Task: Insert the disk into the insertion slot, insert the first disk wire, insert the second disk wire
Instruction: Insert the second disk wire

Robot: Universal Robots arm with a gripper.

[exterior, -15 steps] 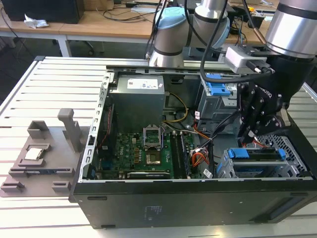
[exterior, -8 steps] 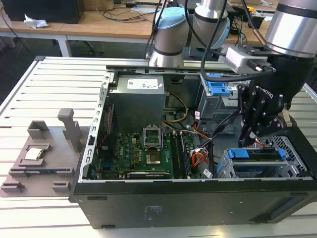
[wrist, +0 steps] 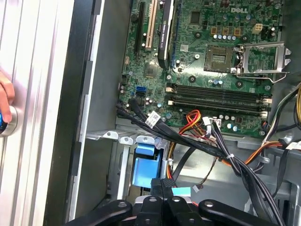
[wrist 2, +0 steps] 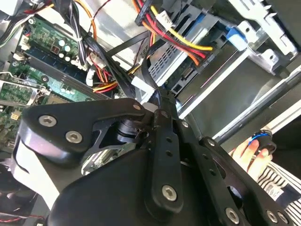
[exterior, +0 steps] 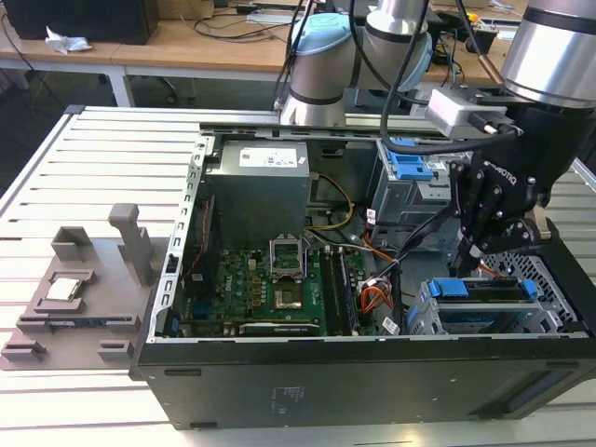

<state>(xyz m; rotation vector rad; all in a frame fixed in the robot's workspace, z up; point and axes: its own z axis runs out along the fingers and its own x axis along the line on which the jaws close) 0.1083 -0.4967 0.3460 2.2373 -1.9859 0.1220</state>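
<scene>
Blue-framed, the flat silver-grey hard disk [exterior: 480, 291] already sits in the perforated silvery metal insertion slot [exterior: 419, 317] at the exterior view's right end of the black computer case [exterior: 326, 382]. The black hand [exterior: 470, 251] hangs just above it, clamped on a flat black disk wire [wrist 2: 146, 70]. That wire looks light and limp, so I judge its small stiff plug the safest hold.

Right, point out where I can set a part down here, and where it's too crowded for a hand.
Free: the slatted table between the grey fixture and its far edge, on the exterior view's left of the computer case. Crowded: inside the case beside the drive cage, where wire bundles and the pincer crowd in.
</scene>
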